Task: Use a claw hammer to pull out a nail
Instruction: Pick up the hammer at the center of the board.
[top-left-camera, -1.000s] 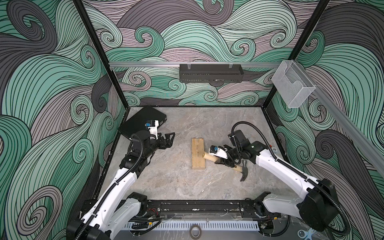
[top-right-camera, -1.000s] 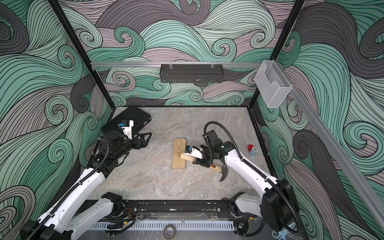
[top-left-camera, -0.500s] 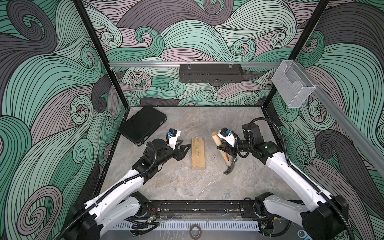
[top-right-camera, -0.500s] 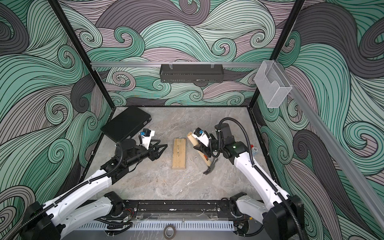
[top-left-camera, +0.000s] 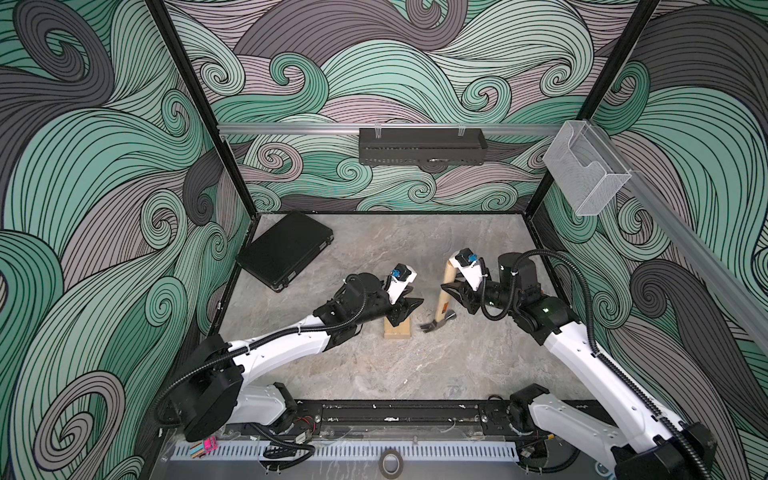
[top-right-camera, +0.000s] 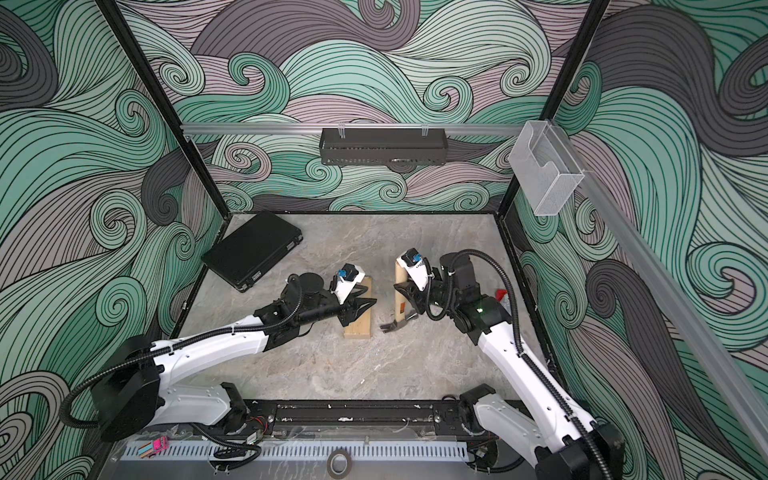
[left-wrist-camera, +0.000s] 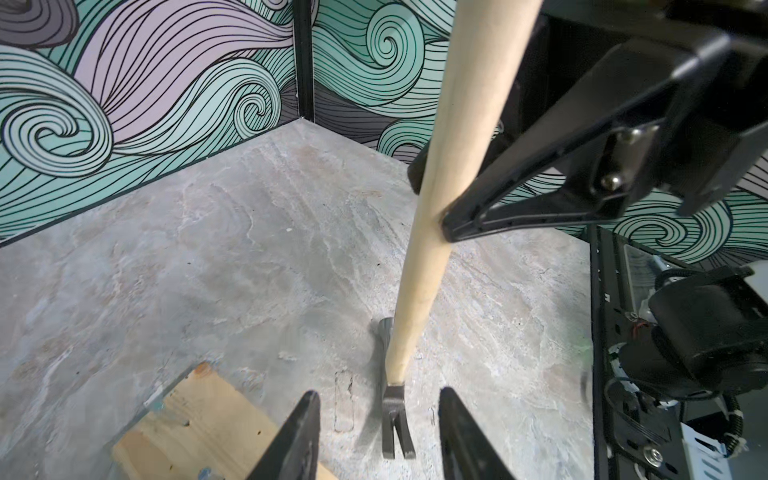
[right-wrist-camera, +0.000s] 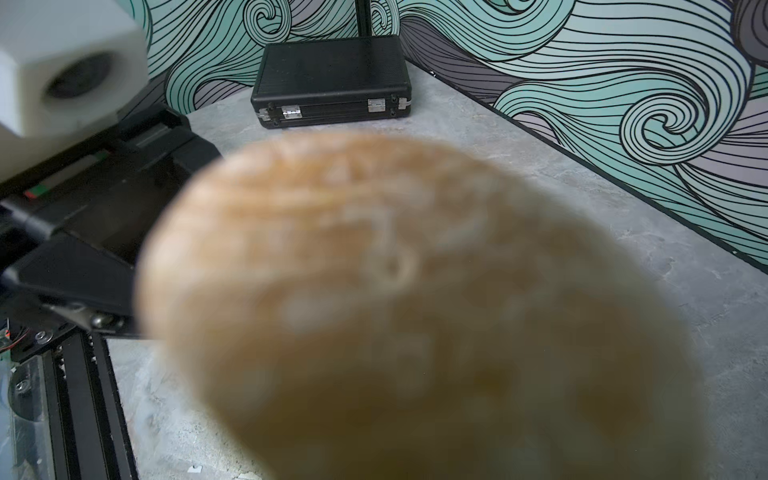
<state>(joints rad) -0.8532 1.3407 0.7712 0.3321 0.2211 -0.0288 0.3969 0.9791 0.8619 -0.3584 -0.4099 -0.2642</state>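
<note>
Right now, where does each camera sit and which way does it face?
Both top views: high above the bases, looking down toward the back wall; left arm, right arm, wooden block, claw hammer, black case.
Left wrist: on the left arm, facing the claw hammer; left fingers apart, right fingers clamping its handle.
Right wrist: on the right arm, facing the black case past the blurred handle end; left arm shows.
Shared: the claw hammer.

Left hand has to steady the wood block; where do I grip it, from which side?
Grip the wood block across its narrow width, from above: it lies flat, with straight parallel long sides. The left hand is over it; the claw hammer stands upright beside it.
</note>
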